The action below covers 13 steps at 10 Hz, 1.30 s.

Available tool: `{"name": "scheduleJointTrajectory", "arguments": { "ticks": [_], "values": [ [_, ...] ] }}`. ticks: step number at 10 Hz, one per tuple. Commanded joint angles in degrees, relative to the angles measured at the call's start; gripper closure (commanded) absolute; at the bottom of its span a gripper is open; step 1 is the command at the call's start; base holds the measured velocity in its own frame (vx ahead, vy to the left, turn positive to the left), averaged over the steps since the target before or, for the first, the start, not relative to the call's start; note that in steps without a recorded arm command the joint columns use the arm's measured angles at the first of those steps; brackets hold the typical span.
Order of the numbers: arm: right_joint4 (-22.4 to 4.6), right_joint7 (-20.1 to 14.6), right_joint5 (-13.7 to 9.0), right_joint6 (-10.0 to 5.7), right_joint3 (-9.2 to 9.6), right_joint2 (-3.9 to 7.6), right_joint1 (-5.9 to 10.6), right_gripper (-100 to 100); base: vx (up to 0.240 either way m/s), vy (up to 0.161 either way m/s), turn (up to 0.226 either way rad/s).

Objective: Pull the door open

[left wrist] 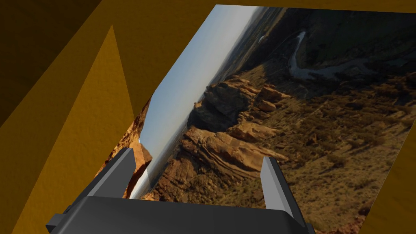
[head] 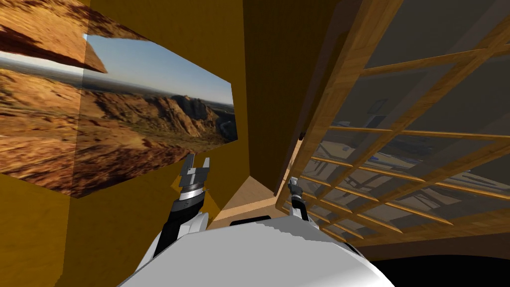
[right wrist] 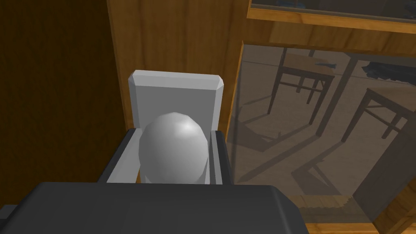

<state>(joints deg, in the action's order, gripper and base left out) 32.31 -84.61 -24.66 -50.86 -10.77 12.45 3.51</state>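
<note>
1. Head view: the door is a wooden frame with glass panes. It fills the space from 1 o'clock round to 4 o'clock.
2. My right claw sits at about 5 o'clock from the middle. It is right up against the long wooden edge of the door.
3. In the right wrist view, my right claw is clamped on a round grey knob. My two fingers press on the knob, one on each side.
4. The knob stands out from a flat grey plate. The plate is fixed to the wooden edge of the door. That edge runs between a dark brown surface and a glass pane.
5. Through the glass I can see wooden chairs on the far side.
6. My left claw is at about 8 o'clock in the head view, well apart from the door. In the left wrist view, my left claw has its fingers apart and holds nothing.
</note>
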Motion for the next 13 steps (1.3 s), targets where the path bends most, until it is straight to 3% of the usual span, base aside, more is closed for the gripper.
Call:
{"name": "scheduleJointTrajectory", "arguments": {
  "ticks": [1,4,5,13],
  "values": [
    [0.0,0.0,0.0,0.03,0.09,-0.1,0.05,100,-0.02,-0.002,0.02],
    [0.0,0.0,0.0,0.03,0.09,-0.1,0.05,100,-0.003,0.0,0.002],
    [0.2,-0.9,0.6,0.22,1.04,0.2,-0.11,100,-0.151,0.006,0.058],
    [1.8,-6.5,4.2,0.74,6.74,1.81,-0.81,100,-0.248,-0.013,0.092]
  ]
}}
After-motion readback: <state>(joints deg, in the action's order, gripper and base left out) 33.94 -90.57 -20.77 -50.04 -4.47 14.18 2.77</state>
